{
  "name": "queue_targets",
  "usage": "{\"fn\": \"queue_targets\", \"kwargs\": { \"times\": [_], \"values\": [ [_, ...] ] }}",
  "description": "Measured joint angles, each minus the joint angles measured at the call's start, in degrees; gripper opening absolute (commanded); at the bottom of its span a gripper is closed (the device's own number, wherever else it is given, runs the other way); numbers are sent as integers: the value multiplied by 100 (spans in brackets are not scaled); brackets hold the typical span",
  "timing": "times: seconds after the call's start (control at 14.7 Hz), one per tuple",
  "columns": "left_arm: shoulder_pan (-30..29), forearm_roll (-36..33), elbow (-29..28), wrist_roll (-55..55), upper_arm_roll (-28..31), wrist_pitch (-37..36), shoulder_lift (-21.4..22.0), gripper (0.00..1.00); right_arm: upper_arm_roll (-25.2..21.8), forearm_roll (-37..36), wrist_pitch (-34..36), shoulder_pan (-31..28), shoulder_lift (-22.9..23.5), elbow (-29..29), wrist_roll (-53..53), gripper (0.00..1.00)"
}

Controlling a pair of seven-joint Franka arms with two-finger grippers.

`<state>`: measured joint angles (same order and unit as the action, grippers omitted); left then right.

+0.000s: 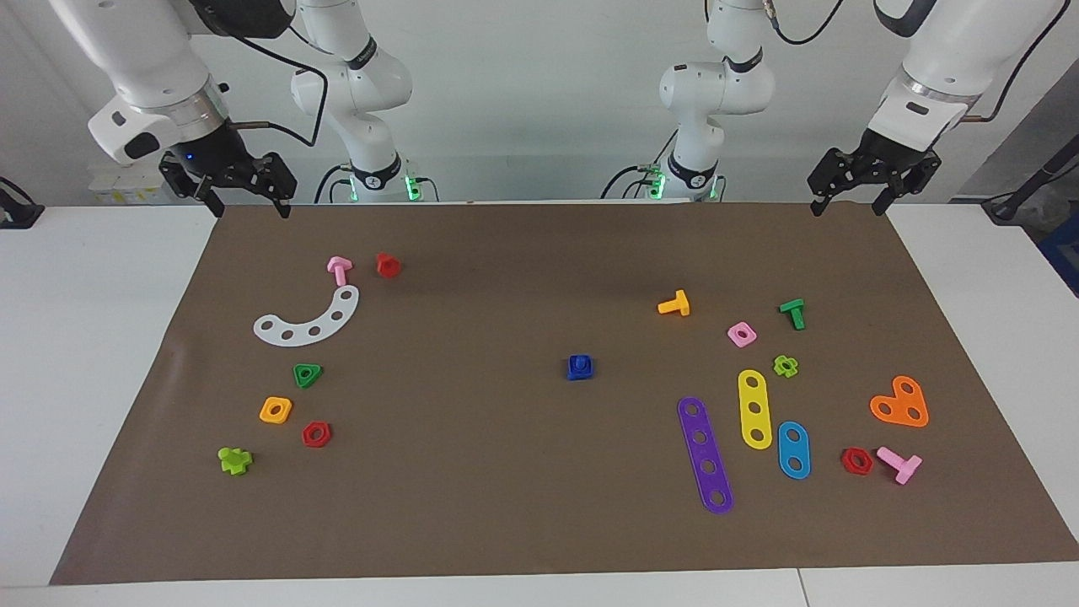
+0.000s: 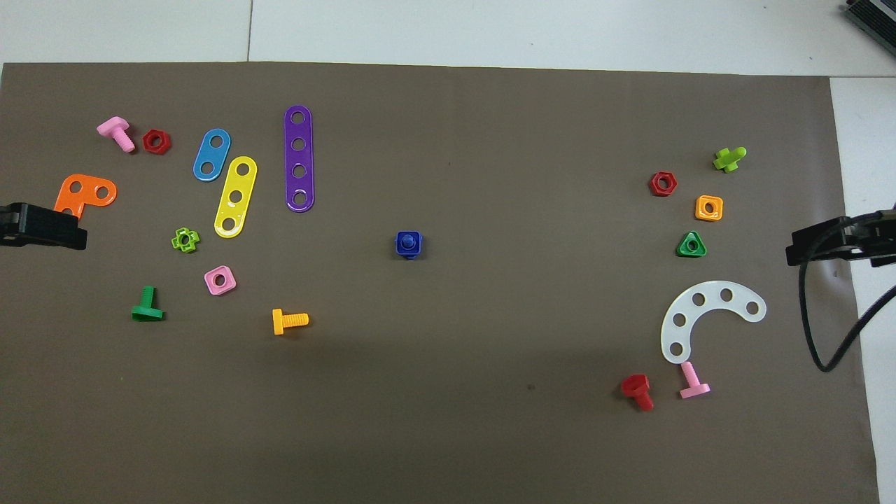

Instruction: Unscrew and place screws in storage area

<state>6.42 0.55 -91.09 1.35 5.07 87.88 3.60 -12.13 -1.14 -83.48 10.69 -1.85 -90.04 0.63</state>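
Observation:
The dark blue screw [image 1: 580, 363] sits in a dark blue square nut [image 1: 580, 369] in the middle of the brown paper mat [image 1: 506, 497]. In the overhead view only the round end of the screw [image 2: 409, 241] shows inside the nut [image 2: 409, 244]; its head is hidden. No storage area is marked on the mat. My left gripper [image 1: 847, 209] hangs open and empty above the left side of the mat. My right gripper [image 1: 252, 211] hangs open and empty above the right side of the mat. Both arms wait.
Toward the left arm's end lie purple [image 1: 705, 453], yellow [image 1: 754, 408] and blue [image 1: 793, 449] strips, an orange plate [image 1: 900, 403], and several loose bolts and nuts. Toward the right arm's end lie a white curved strip [image 1: 310, 320], a green triangular nut [image 1: 307, 374], and more bolts and nuts.

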Motion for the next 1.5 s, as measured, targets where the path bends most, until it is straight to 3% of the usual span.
{"fn": "queue_targets", "kwargs": {
  "times": [0.61,0.88,1.16,1.5],
  "values": [
    [21,18,-88,62,-65,-4,-1,100,0,0,0,0,0,0,0,100],
    [548,77,-186,-555,-131,262,-89,100,0,0,0,0,0,0,0,100],
    [1245,79,-325,-1316,-165,926,-510,100,0,0,0,0,0,0,0,100],
    [1924,137,-382,-2229,-183,2160,-1425,100,0,0,0,0,0,0,0,100]
  ]
}}
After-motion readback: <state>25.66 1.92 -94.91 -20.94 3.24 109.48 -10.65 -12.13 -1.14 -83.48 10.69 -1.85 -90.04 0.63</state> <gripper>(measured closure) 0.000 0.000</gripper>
